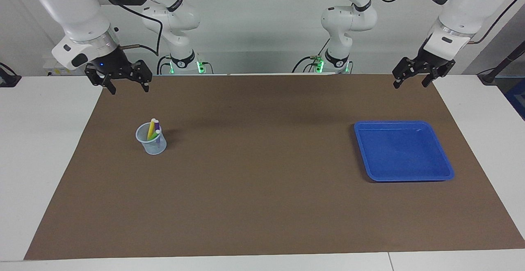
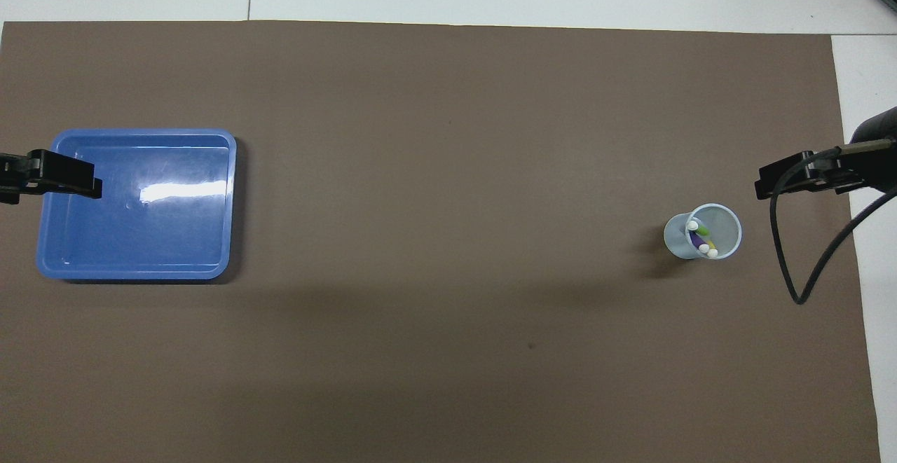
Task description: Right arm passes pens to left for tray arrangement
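Hanging at the upper left of the facing view, the right tool (image 1: 128, 88) sits above the brown mat's (image 1: 262, 181) corner, fingers apart, nothing between them. No light shows on its wrist. Overhead view: the same tool (image 2: 760, 190) enters at the right edge, just above and to the right of the cup.

Pens (image 1: 154, 129): three, yellow, purple, green, standing tilted in a pale-blue translucent cup (image 1: 151, 143) at centre-left of the facing view. Pale ends up. Cup lies below and slightly right of the right tool in that frame, apart from it, no contact. Overhead, the pens (image 2: 702, 237) show as white tips inside the cup (image 2: 703, 232).

Left tool (image 1: 413, 80): upper right of the facing view, over the mat's edge, fingers apart, holding nothing. Overhead, it (image 2: 94, 186) pokes in at the left edge and overlaps the tray's rim in the frame; the facing view shows it raised well clear.

Tray (image 1: 404, 176): blue, square, flat on the surface at right of centre in the facing view, below the left tool. Overhead: tray (image 2: 137, 270) at left, well apart from the cup.
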`<state>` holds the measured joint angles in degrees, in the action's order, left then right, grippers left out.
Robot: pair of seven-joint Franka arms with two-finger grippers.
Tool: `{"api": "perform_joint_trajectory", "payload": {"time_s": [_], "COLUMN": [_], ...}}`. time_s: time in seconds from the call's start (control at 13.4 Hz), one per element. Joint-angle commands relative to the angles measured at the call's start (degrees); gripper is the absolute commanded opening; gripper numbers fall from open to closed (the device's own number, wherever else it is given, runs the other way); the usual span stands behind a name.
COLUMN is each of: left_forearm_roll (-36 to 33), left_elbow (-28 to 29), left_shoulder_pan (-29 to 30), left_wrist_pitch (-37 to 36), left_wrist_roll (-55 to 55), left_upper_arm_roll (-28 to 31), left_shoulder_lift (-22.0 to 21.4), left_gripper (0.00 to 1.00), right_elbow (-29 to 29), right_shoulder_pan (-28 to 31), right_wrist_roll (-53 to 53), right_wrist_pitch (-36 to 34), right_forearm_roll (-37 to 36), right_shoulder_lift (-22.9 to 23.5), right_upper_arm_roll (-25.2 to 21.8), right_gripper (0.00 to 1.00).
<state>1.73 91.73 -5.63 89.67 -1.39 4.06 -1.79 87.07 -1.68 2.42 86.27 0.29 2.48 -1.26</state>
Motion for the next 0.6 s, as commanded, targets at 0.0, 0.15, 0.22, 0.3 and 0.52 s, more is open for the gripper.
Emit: {"api": "perform_joint_trajectory", "payload": {"time_s": [0.0,0.15,0.22,0.3,0.52], "left_forearm_roll": [-0.85,-0.94,-0.94,-0.94,-0.93], "left_elbow": [-1.55,-1.55,-1.55,-1.55,-1.55], "left_shoulder_pan": [0.27,0.27,0.27,0.27,0.27], "left_wrist_pitch": [-0.81,-0.81,-0.81,-0.81,-0.81], "left_wrist_roll": [-0.37,-0.37,-0.37,-0.37,-0.37], "left_upper_arm_roll": [-0.1,-0.1,-0.1,-0.1,-0.1], "left_shoulder_lift": [0.47,0.47,0.47,0.47,0.47], "left_gripper": [1.0,1.0,1.0,1.0,1.0], "right_elbow": [0.38,0.47,0.56,0.73,0.74], "right_shoulder_pan": [0.45,0.36,0.36,0.36,0.45], "right_wrist_roll": [0.92,0.92,0.92,0.84,0.75], "right_wrist_pitch": [0.12,0.12,0.21,0.3,0.47], "right_forearm_roll": [-1.08,-1.08,-1.08,-0.99,-0.56], "right_shoulder_lift": [-0.72,-0.72,-0.63,-0.72,-0.81], "right_upper_arm_roll": [0.47,0.56,0.56,0.73,0.91], "right_gripper": [1.0,1.0,1.0,1.0,1.0]}}
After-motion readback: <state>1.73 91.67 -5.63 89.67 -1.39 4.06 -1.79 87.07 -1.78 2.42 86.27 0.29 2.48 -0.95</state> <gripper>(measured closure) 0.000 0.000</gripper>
